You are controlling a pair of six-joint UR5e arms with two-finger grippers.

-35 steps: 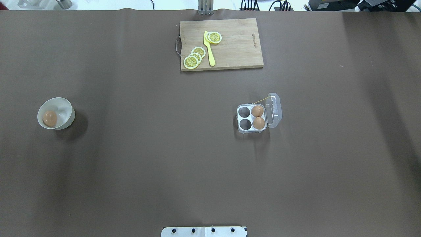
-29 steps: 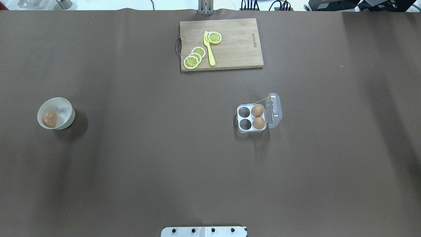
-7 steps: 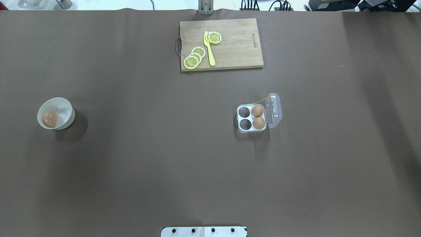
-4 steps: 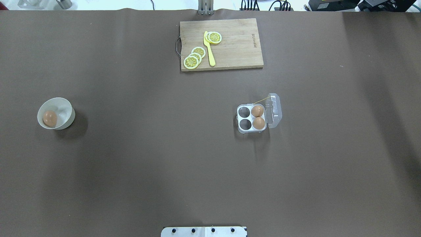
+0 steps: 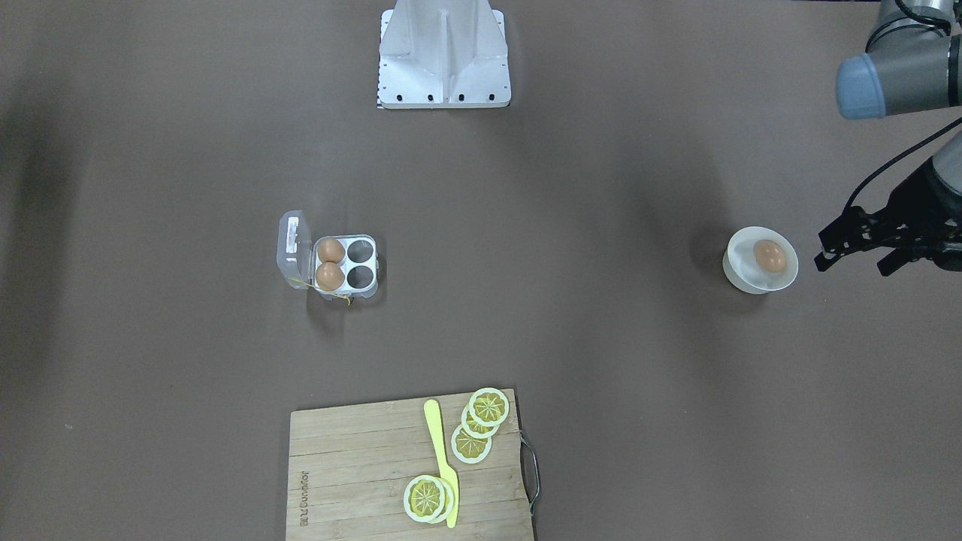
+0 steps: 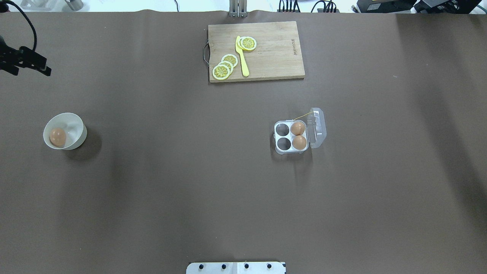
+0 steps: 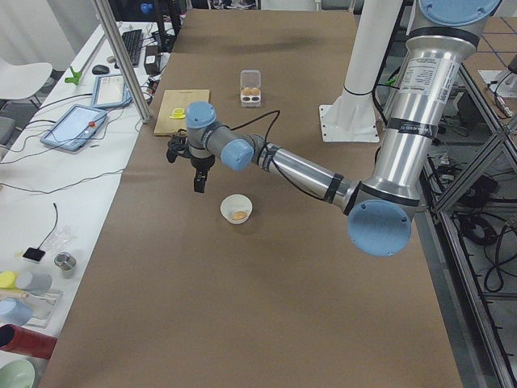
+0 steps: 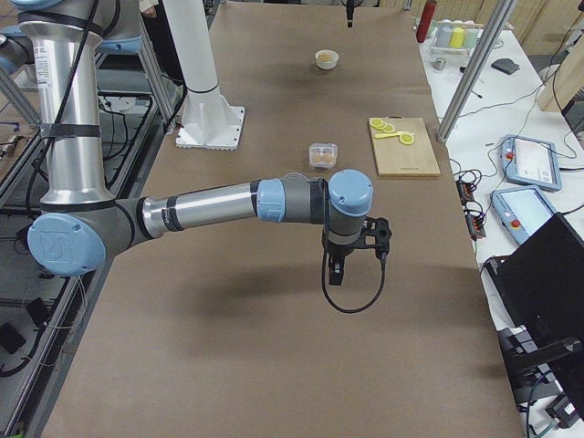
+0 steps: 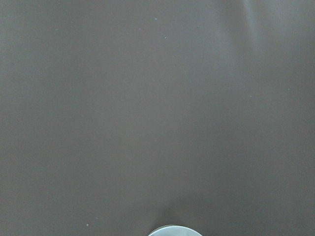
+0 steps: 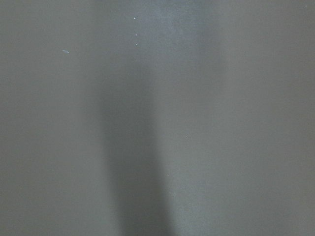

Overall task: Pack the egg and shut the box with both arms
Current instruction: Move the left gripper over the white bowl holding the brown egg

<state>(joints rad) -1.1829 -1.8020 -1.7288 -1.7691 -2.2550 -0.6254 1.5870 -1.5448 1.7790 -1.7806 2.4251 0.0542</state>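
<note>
Item: small brown oval egg (image 5: pixel 769 255), lying in white round bowl (image 5: pixel 740 276), near black left gripper (image 5: pixel 821 252), jaws parted.

The bowl (image 6: pixel 76 127), an egg (image 6: pixel 58 137) in it, lies well left of the box (image 6: pixel 290 136); the board (image 6: pixel 274 57) lies beyond the box.
</note>
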